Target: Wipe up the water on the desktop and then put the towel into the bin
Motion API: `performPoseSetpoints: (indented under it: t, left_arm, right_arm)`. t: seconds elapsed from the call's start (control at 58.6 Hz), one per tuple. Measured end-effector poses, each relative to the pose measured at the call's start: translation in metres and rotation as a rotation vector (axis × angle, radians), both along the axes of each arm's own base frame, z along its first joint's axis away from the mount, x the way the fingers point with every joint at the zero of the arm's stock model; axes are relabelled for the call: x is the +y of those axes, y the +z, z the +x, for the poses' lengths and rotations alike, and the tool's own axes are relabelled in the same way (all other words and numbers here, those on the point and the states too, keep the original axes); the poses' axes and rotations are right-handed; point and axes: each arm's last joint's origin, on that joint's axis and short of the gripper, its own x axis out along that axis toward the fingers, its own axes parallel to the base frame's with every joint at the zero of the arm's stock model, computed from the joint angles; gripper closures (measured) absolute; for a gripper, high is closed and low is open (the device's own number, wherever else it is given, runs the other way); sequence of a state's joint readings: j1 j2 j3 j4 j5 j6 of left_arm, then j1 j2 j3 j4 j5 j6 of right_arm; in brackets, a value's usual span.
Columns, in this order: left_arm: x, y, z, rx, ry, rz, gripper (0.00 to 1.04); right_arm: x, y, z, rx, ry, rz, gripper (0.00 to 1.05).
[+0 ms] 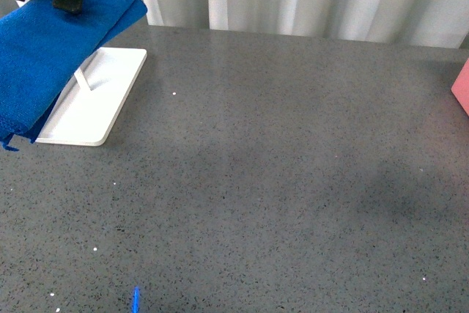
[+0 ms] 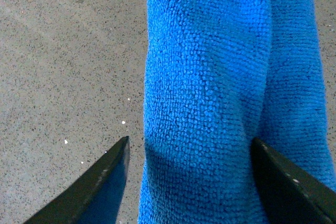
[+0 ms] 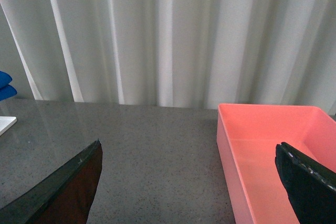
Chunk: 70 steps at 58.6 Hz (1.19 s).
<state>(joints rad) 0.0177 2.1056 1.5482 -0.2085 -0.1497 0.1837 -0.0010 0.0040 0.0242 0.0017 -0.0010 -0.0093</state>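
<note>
- Plainly, the left tool [image 1: 71, 1] is open around the towel [image 1: 44, 56], which hangs at the far left of the tabletop [image 1: 278, 181] and drapes across the near side of the white tray [image 1: 99, 108]; whether its lower edge touches anything I cannot tell
- the left wrist view shows the thick blue pile in the gap between the fingers [image 2: 107, 182]
- the towel looks soft, light and limp; it should sag and swing when carried; the fluffy pile should grip rather than slip; soaked, it would weigh more
- best held across all the folded layers, so that none slides loose
- the right tool [image 3: 188, 153] stands with fingers wide apart and holds nothing; it is beside the bin [image 3: 273, 145], well apart from the towel
- no puddle shows plainly on the speckled grey
</note>
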Motion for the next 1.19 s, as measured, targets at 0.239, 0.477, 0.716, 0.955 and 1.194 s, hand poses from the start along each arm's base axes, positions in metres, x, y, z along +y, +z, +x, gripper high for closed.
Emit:
performPoseSetpoints:
  t: [0.239, 0.477, 0.716, 0.955, 1.194]
  left_arm:
    - [0.001, 0.0, -0.001, 0.008, -0.011, -0.009, 0.75]
    - [0.008, 0.008, -0.004, -0.004, -0.01, -0.029, 1.01]
    - [0.018, 0.028, -0.013, -0.044, -0.006, -0.047, 1.01]
    - [0.02, 0.072, -0.031, -0.128, -0.021, -0.099, 1.01]
    - [-0.029, 0.14, -0.062, -0.318, -0.179, -0.247, 1.01]
  right_arm:
    - [0.0, 0.0, 0.0, 0.0, 0.0, 0.0, 0.07]
    - [0.0, 0.0, 0.0, 0.0, 0.0, 0.0, 0.07]
    - [0.0, 0.0, 0.0, 0.0, 0.0, 0.0, 0.07]
    - [0.0, 0.0, 0.0, 0.0, 0.0, 0.0, 0.07]
    - [0.0, 0.0, 0.0, 0.0, 0.0, 0.0, 0.07]
